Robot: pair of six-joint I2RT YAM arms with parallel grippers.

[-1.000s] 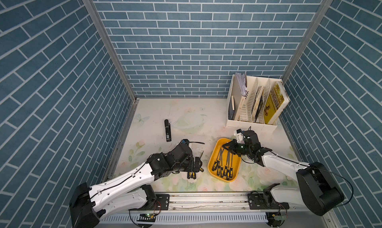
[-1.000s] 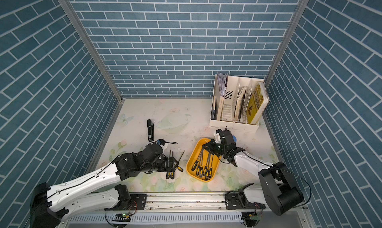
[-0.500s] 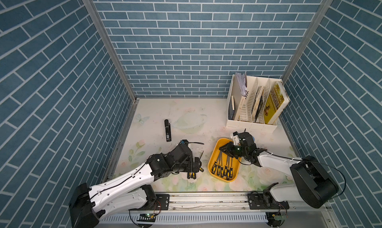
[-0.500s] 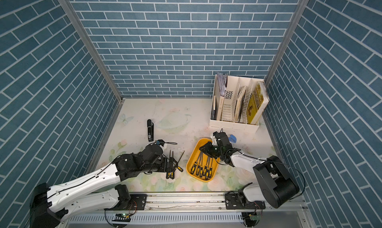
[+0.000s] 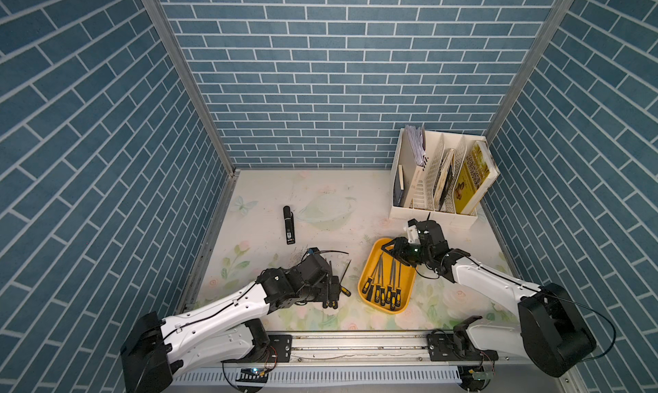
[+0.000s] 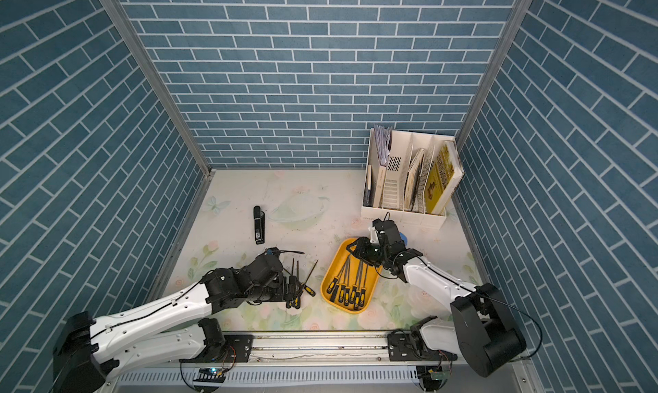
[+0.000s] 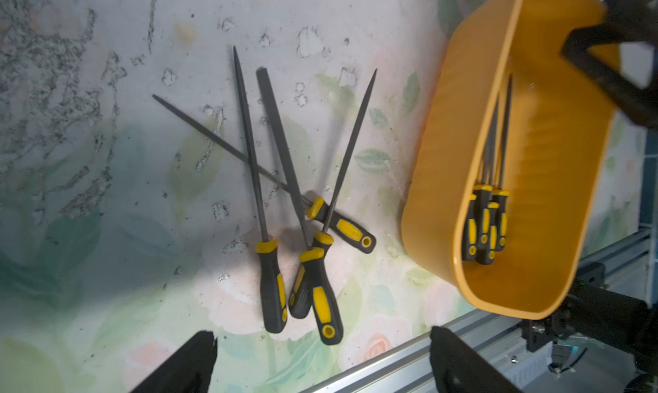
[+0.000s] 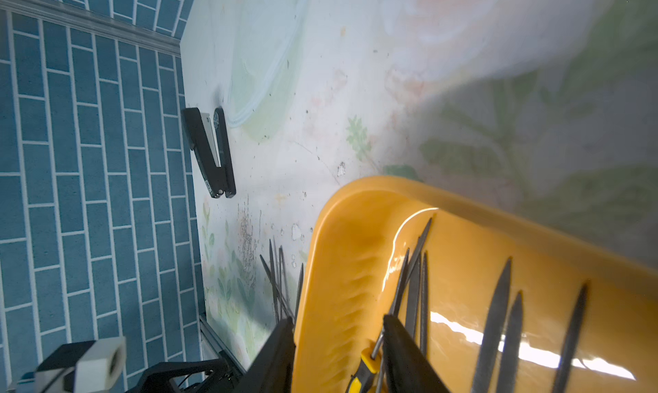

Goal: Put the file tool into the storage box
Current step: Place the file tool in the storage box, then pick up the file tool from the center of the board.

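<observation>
Left of centre in a top view lies a stapler, clear of your work. Toward the lower middle, your left gripper hangs with jaws spread wide over four loose files. They lie crossed on the table just left of the box, which already has more files inside. They look light, stiff and thin-bladed, so take the topmost by its thick rubbery handle, near the yellow collar, or the others may drag along. The right gripper sits with jaws parted astride the box's upper rim, pinching nothing I can make out. The rack stands upper right.
</observation>
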